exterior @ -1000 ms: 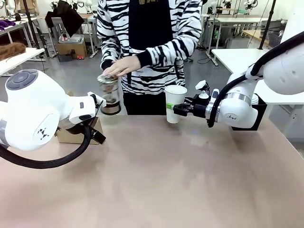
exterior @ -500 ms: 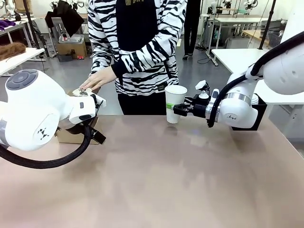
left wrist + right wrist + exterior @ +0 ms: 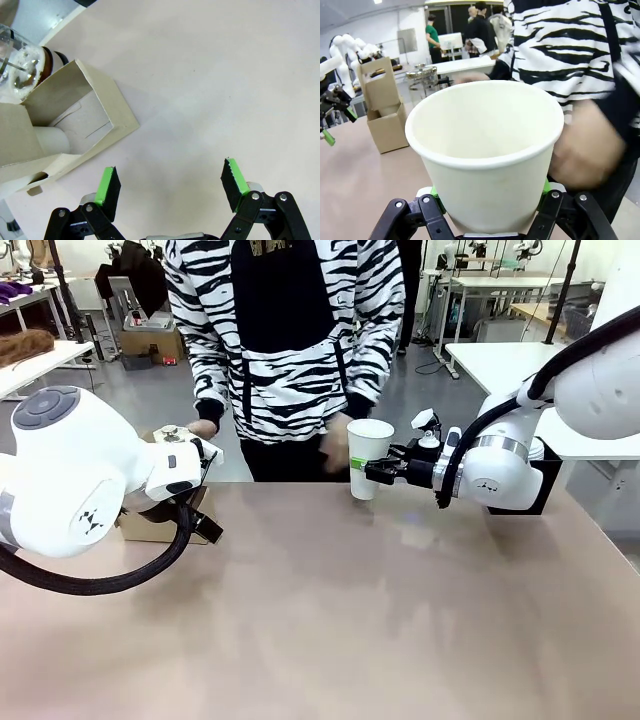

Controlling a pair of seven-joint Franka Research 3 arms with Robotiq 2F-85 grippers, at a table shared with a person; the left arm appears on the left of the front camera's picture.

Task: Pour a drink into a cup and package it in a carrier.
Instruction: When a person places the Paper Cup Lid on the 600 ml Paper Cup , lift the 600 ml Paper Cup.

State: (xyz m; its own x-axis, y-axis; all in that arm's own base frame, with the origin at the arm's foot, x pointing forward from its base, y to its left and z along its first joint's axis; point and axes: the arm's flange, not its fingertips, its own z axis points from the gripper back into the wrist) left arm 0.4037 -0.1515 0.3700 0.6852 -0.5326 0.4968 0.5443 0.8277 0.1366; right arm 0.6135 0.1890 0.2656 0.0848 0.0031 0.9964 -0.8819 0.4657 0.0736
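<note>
The clear glass jug of brown drink [image 3: 20, 67] has moved left, beside the brown cardboard carrier [image 3: 102, 107] and the wide-apart left jaws. Far to its right, the right jaws clamp the white paper cup [image 3: 369, 455], upright.

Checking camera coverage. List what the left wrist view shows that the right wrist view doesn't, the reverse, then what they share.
Left wrist view: a look down into a pocket of the small brown cardboard carrier.
Right wrist view: the tall white paper cup, lidless and empty, clamped in the right hand, with a zebra-striped top and the person's hand, blurred, beside it.
Both: the open left hand, the table, the carrier standing on it, and the clear glass jug next to the carrier.
</note>
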